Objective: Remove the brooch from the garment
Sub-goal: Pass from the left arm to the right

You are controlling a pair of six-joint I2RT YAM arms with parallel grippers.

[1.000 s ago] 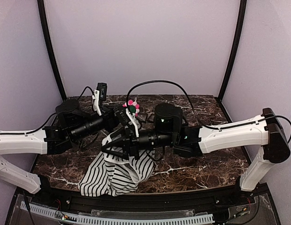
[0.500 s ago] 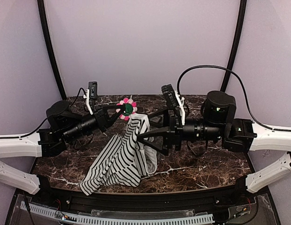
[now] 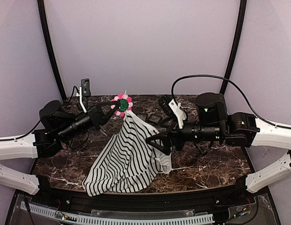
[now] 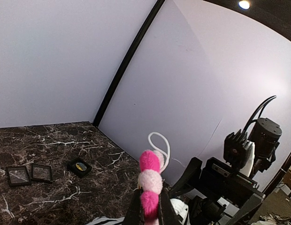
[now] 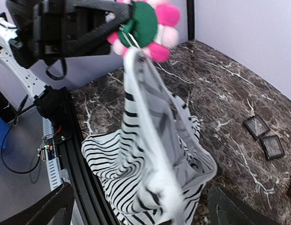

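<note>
The brooch (image 3: 122, 104), a pink and white flower with a green centre, is held up in the air by my left gripper (image 3: 112, 110), which is shut on it. In the left wrist view the fingers (image 4: 134, 212) pinch the brooch (image 4: 151, 180) edge-on. The striped garment (image 3: 131, 150) hangs from the brooch, still joined to it, and its lower part rests on the table. My right gripper (image 3: 157, 140) is at the garment's right edge, jaws wide apart. In the right wrist view the brooch (image 5: 145, 23) is at the top, and the garment (image 5: 136, 154) runs down between my right gripper's (image 5: 141, 199) open fingers.
Small black square frames (image 4: 18, 175) (image 4: 42, 172) and a small black box (image 4: 80, 166) lie on the dark marble table (image 3: 202, 168) behind the garment; two frames also show in the right wrist view (image 5: 256, 125). A black rail (image 3: 136, 200) runs along the near edge. Purple walls enclose the table.
My left gripper has carried the brooch up and to the left. The garment has been lifted and spread out. My right arm swung right, away from the left arm.
</note>
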